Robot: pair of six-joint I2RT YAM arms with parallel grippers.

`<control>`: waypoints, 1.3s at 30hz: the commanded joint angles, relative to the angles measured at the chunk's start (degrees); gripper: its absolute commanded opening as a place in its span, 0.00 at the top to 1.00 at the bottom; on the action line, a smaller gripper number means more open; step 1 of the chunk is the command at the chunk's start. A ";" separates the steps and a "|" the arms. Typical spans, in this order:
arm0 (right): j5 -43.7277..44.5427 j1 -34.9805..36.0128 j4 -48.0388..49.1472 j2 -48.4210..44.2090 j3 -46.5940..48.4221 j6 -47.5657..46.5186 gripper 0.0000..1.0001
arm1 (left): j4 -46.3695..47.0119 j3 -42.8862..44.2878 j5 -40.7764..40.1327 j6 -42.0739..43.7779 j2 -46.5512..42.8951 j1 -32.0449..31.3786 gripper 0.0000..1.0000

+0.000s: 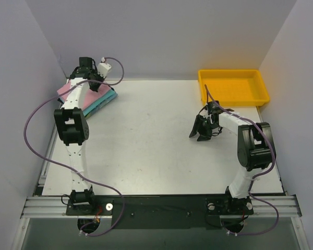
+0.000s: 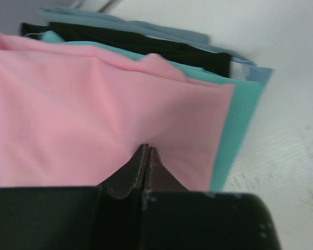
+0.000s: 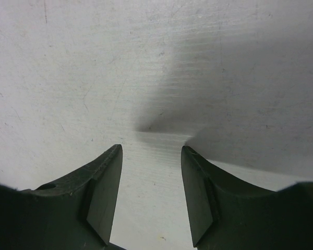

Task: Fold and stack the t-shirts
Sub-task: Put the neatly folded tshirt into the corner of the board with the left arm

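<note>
The t-shirts lie folded in a stack at the back left of the table. The light pink one (image 1: pixel 64 90) is on top, the teal-green one (image 1: pixel 97 104) is under it, and a blue edge (image 1: pixel 114 96) shows at the bottom. In the left wrist view the pink tee (image 2: pixel 94 104) fills the frame, with the teal tee (image 2: pixel 245 120), a black layer (image 2: pixel 146 44) and the blue edge (image 2: pixel 146 28) beyond it. My left gripper (image 2: pixel 145 148) is shut, its tips pinching the pink cloth, which creases toward them. It sits over the stack in the top view (image 1: pixel 93 81). My right gripper (image 3: pixel 151 151) is open and empty just above bare table (image 1: pixel 201 135).
A yellow plastic tray (image 1: pixel 229 72) stands at the back right, just behind my right gripper. White walls close in on the left, back and right of the table.
</note>
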 commanded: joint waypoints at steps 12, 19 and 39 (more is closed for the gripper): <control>3.86 0.41 -7.75 3.59 5.18 -0.88 0.55 | 23.64 10.92 -0.66 -7.40 7.51 4.87 1.00; 5.53 0.50 -11.27 2.98 7.21 -1.85 0.55 | 27.58 17.61 -5.57 -6.52 15.33 5.31 1.00; 10.10 -2.13 -14.79 -8.71 9.14 -5.98 0.52 | 34.73 20.77 -9.45 -11.88 11.83 6.45 1.00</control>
